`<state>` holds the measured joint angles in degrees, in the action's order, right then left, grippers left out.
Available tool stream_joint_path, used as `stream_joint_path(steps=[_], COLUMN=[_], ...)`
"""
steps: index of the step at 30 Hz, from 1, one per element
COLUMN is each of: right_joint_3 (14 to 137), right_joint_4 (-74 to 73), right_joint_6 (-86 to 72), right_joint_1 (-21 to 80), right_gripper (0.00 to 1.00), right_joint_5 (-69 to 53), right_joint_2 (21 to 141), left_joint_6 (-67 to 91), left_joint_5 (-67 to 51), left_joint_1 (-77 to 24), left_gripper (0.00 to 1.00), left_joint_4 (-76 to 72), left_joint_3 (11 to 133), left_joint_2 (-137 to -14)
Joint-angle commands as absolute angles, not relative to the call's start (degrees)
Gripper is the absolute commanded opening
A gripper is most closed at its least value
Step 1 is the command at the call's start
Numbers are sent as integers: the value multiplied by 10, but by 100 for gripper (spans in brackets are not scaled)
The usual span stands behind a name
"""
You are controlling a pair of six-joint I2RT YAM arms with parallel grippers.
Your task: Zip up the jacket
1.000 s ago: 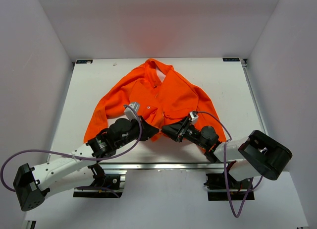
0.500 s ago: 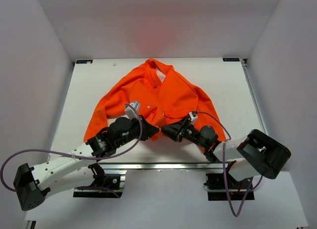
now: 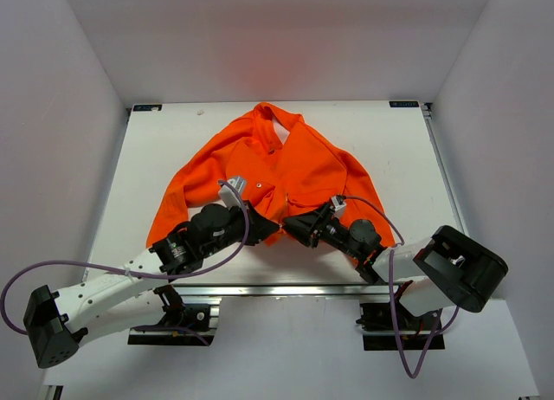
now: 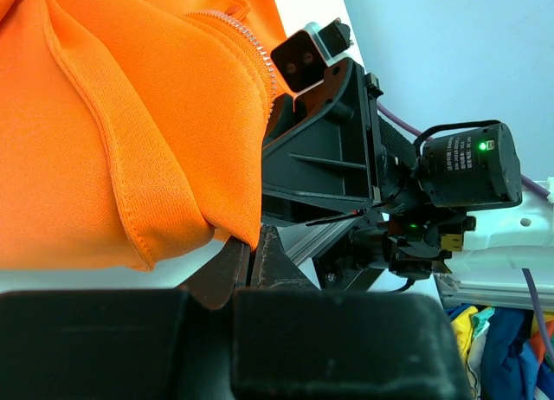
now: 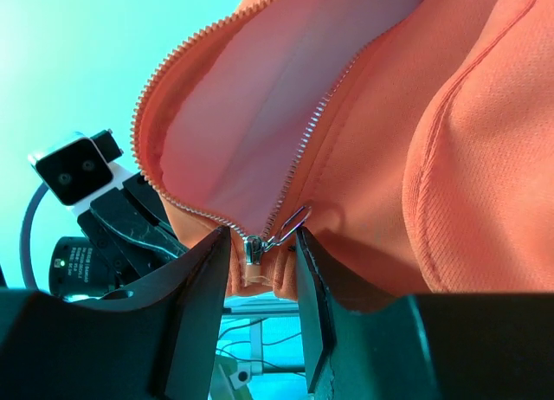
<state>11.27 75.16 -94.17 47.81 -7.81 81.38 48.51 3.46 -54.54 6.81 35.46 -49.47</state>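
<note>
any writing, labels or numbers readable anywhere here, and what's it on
Nothing can be read in full.
black motor housing on the right arm: small white print, too blurred to read.
far-left corner sticker on the table: too small to read.
far-right corner sticker on the table: too small to read.
jacket: no print or tag visible.

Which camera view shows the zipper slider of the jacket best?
The right wrist view: the zipper slider hangs in sharp close-up between the fingers of the right gripper, where the two tooth rows meet. The left wrist view shows only zipper teeth on the jacket. The top view does not show it.
</note>
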Motion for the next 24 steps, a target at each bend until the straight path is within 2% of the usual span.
stream_joint_path(steps=[1, 13, 17, 24], right_joint_3=[115, 118, 120, 126], right_joint_4=[882, 868, 842, 834], right_joint_6=[-961, -975, -981, -986], right_joint_1=[483, 483, 483, 483], right_gripper=[42, 41, 37, 35], right_joint_5=[-63, -62, -66, -63], right_joint_2=[817, 822, 824, 825], left_joint_6=[483, 488, 487, 487], left_joint_5=[13, 7, 2, 0], left_joint_1=[-547, -547, -547, -547], left_gripper=[0, 0, 0, 0], left_joint_4=[42, 33, 31, 26], left_joint_3=[384, 376, 377, 375], left_joint_2=[-485, -479, -480, -482])
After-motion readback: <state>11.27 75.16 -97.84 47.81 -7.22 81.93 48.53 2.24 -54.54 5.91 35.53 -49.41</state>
